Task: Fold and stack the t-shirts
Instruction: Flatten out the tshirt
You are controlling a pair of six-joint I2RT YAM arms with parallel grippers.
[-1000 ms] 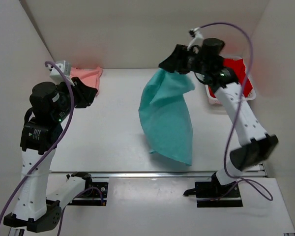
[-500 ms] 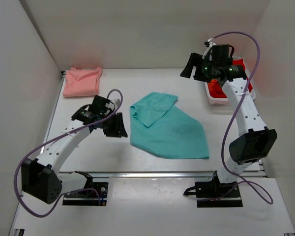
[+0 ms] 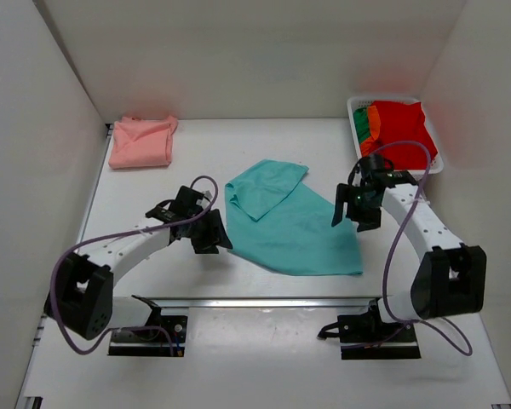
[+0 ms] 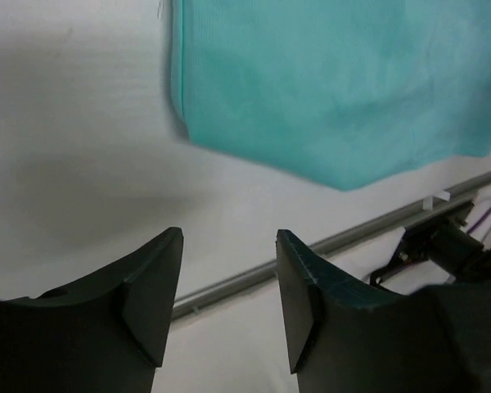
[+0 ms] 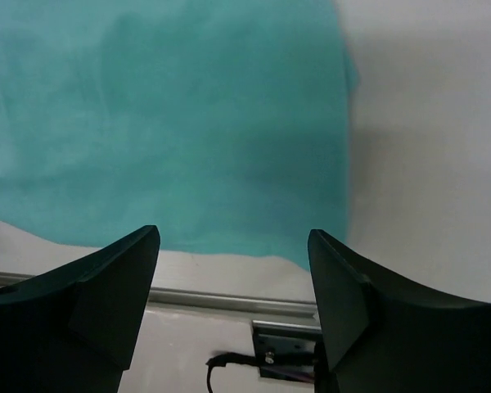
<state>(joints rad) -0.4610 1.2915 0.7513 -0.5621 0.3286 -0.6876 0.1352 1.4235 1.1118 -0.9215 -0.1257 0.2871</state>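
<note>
A teal t-shirt [image 3: 294, 230] lies loosely half-folded on the white table, with an upper flap doubled over at its far left. My left gripper [image 3: 211, 232] hovers low just off the shirt's left edge, open and empty. The left wrist view shows its jaws [image 4: 229, 246] apart over bare table, with the teal cloth [image 4: 335, 82] ahead. My right gripper [image 3: 358, 211] is at the shirt's right edge, also open and empty. Its jaws [image 5: 233, 237] stand wide above the teal hem [image 5: 172, 123]. A salmon pink t-shirt [image 3: 140, 142] lies folded at the far left.
A white basket [image 3: 383, 98] at the far right corner holds a red t-shirt [image 3: 404, 128], with orange [image 3: 373, 119] and green [image 3: 360, 128] cloth at its left side. A metal rail [image 3: 289, 300] runs along the table's near edge. White walls enclose three sides.
The right gripper let go of the teal shirt it held up in the air, and the shirt now lies on the table. Both arms dropped low beside it, left arm coming from the pink shirt.
</note>
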